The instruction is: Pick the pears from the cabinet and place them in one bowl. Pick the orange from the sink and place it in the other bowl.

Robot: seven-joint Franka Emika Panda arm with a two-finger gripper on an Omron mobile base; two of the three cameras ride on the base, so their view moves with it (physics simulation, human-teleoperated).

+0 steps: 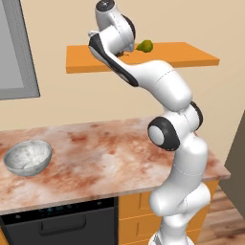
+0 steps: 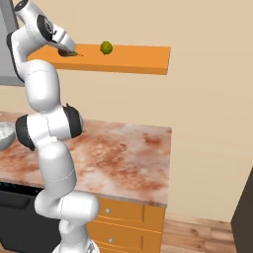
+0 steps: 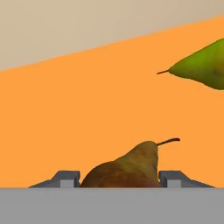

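On the cabinet (image 3: 65,109), a flat orange shelf on the wall, a dark brown pear (image 3: 127,168) lies between my two fingertips. My gripper (image 3: 120,178) is shut on it, one finger on each side. A yellow-green pear (image 3: 201,68) lies a little farther along the shelf, apart from the hand. In the base views my gripper (image 1: 125,51) (image 2: 66,50) is up at the cabinet (image 1: 191,55) (image 2: 133,59), with the green pear (image 1: 146,46) (image 2: 106,47) beside it. The speckled grey bowl (image 1: 27,157) stands on the counter, far left. The orange, the sink and the other bowl are out of view.
A reddish marble counter (image 1: 105,153) runs below the shelf, ending at the right above orange drawers (image 2: 123,212). A black oven front (image 1: 62,225) sits under the counter. A grey-framed window (image 1: 14,57) is at the upper left.
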